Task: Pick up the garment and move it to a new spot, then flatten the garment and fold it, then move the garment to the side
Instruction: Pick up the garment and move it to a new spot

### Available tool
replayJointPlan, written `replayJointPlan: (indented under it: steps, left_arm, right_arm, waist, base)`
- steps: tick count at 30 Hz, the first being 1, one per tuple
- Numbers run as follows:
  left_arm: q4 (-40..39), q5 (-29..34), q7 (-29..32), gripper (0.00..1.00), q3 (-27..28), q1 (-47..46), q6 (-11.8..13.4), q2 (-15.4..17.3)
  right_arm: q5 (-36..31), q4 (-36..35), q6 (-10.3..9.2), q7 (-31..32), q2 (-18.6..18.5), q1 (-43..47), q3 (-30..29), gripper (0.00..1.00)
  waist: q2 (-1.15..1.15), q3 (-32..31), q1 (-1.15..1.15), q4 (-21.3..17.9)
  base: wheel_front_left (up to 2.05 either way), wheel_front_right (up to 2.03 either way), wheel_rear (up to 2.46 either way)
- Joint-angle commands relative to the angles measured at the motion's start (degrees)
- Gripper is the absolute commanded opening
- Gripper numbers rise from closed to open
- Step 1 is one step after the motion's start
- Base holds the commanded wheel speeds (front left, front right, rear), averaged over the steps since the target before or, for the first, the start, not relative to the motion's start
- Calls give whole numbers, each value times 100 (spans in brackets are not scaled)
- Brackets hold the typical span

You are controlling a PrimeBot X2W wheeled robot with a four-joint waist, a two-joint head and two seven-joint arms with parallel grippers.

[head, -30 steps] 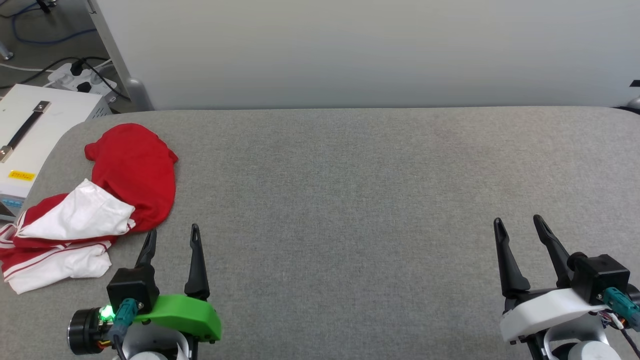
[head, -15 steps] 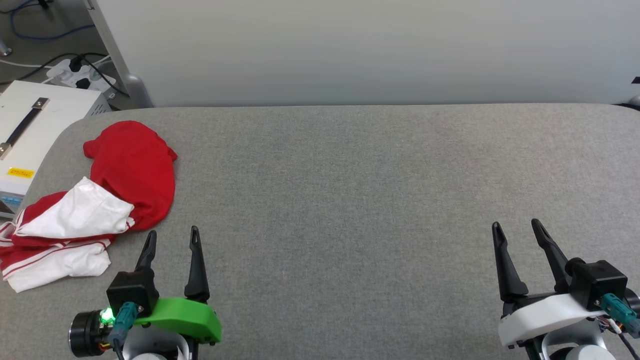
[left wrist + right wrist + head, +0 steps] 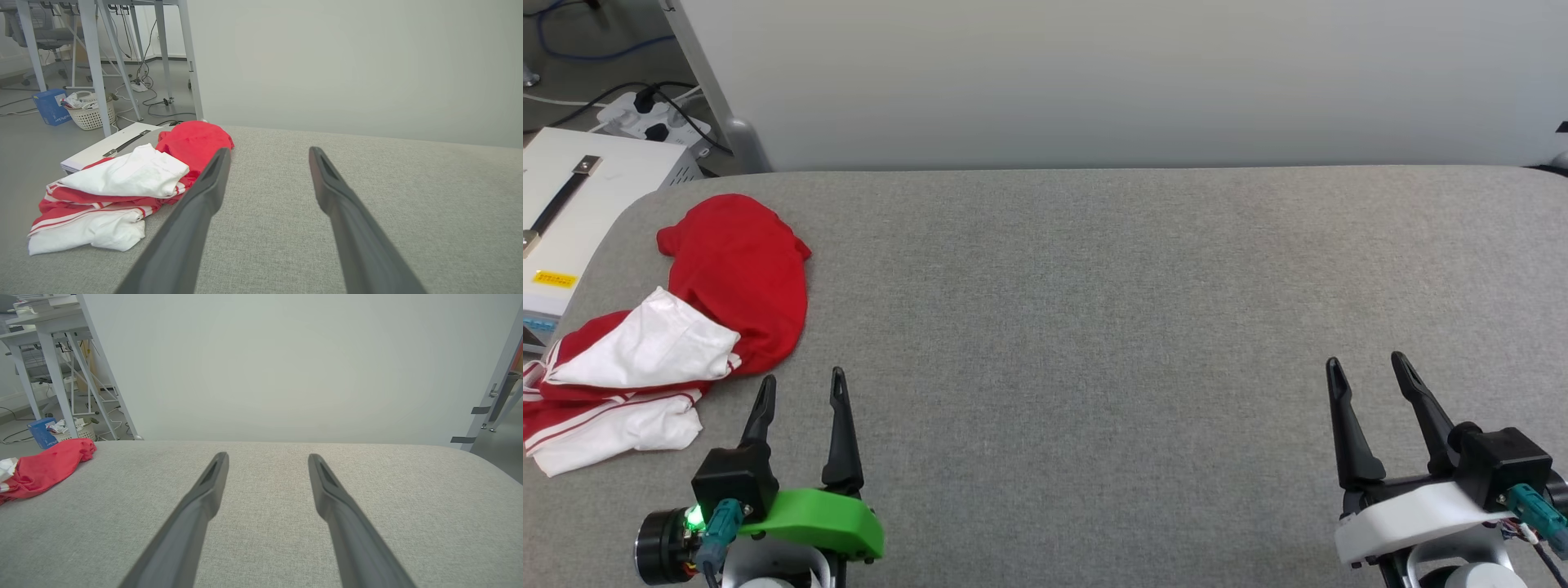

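Moved: head camera tilted a touch; garment (image 3: 739, 269) and both hands keep their places.
Count: one garment, red and white, crumpled at the far left of the grey counter (image 3: 1094, 286); two hands.
Left hand (image 3: 802, 377): fingers apart, empty, just beside the garment.
Right hand (image 3: 1365, 361): fingers apart, empty, near right, well apart from it.

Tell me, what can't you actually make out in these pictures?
- The red-and-white T-shirt: its front is folded into the crumpled heap in the head and left wrist views; the right wrist view's left edge cuts it off.
- The white case: its yellow label is too small to read in the head view.
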Motion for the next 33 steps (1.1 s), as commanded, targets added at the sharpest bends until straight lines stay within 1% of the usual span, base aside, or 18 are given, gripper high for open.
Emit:
replayJointPlan:
  steps: [1,15,20,27,33]
  left_arm:
    - [-10,-59,-58,100,22,50,-16,-17]
    - [-4,-145,-224,100,9,58,-15,-20]
    - [39,-183,-284,100,9,60,-17,-21]
    - [88,-238,-365,100,40,43,35,-23]
    - [83,-347,-439,100,101,23,106,-24]
  right_arm:
    - [22,-54,-3,-75,7,77,10,100]
    - [90,-127,-3,-238,8,127,32,100]
    - [132,-117,-4,-298,8,171,68,100]
    - [151,-111,-4,-378,9,192,165,100]
    - [104,-123,-4,-451,9,164,300,100]
  waist:
    - [0,3,0,-1]
    - [0,14,0,23]
    - [0,4,0,91]
    - [0,35,0,374]
    - [0,117,0,783]
  base:
    - [0,0,0]
    - [0,0,0]
    - [0,0,0]
    - [0,0,0]
    - [0,0,0]
